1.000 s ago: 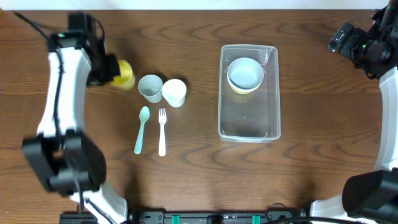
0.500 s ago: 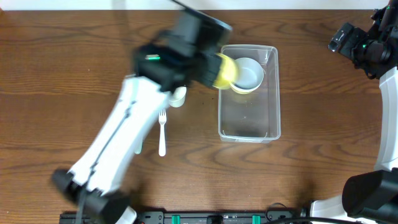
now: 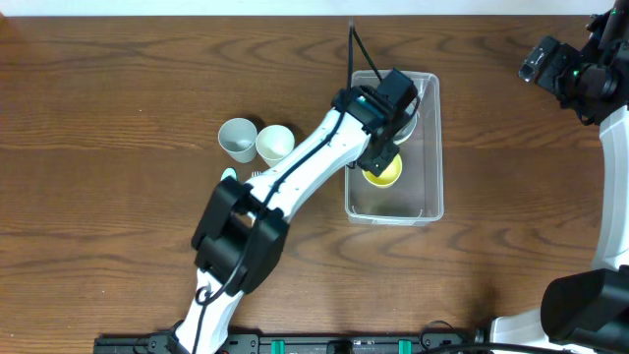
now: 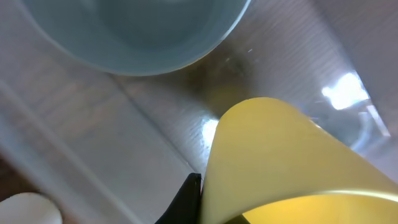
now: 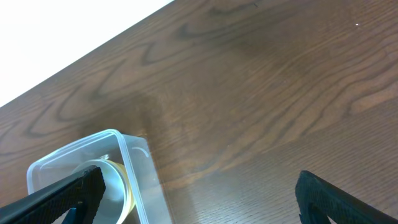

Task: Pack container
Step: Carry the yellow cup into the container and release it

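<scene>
The clear container (image 3: 415, 193) stands right of the table's middle. My left gripper (image 3: 381, 155) reaches over it, shut on a yellow cup (image 3: 384, 172) and holding it tilted inside the tub, near its middle. In the left wrist view the yellow cup (image 4: 280, 155) fills the lower right, with one black finger (image 4: 189, 199) against its wall. A pale bowl (image 4: 137, 31) sits just beyond it, at the tub's far end. My arm mostly hides that bowl from above. My right gripper (image 3: 570, 74) is open and empty at the far right; its view shows the container (image 5: 134, 152).
Two pale cups (image 3: 237, 138) (image 3: 275, 145) stand left of the container. A mint spoon (image 3: 228, 175) and a white fork (image 3: 257, 174) lie below them, mostly hidden by my left arm. The pale bowl (image 5: 109, 180) rests in a yellow one.
My left gripper has carried the yellow cup from the far left of the table, over the two cups, into the container. The right arm has not moved.
</scene>
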Motion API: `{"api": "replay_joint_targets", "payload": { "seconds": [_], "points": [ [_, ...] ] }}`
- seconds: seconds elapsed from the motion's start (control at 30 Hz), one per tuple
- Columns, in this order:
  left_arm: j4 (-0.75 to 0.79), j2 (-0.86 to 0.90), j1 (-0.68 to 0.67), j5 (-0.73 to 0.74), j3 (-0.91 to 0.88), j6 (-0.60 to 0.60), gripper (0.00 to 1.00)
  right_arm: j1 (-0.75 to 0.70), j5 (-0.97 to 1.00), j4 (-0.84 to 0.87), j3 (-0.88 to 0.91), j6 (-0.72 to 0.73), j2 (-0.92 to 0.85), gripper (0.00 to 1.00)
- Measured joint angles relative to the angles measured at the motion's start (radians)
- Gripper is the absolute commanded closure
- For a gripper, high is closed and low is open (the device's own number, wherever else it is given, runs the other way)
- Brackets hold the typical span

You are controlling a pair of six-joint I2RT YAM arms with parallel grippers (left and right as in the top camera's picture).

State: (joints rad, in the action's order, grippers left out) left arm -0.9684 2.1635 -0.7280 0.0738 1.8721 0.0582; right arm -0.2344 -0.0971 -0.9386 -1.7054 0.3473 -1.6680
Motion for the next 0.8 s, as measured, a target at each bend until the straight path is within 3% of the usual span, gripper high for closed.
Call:
{"api": "replay_joint_targets", "payload": {
  "seconds": [0.1,0.17,0.33,0.53,0.8],
  "points": [
    [0.003,0.008,0.000,-0.027,0.000,0.002,0.59,0.000,0.000,0.000,0.000,0.000,0.000,0.01],
    [0.003,0.004,0.000,-0.060,0.000,-0.005,0.52,0.000,0.000,0.000,0.000,0.000,0.000,0.01],
    [-0.075,-0.008,0.012,-0.101,0.021,-0.005,0.47,0.000,0.000,0.000,0.000,0.000,0.000,0.01],
    [-0.226,-0.146,0.083,-0.130,0.094,-0.006,0.26,0.000,0.000,0.000,0.000,0.000,0.000,0.01],
    [-0.350,-0.420,0.374,-0.146,0.149,-0.018,0.23,0.000,0.000,0.000,0.000,0.000,0.000,0.01]
  ]
}}
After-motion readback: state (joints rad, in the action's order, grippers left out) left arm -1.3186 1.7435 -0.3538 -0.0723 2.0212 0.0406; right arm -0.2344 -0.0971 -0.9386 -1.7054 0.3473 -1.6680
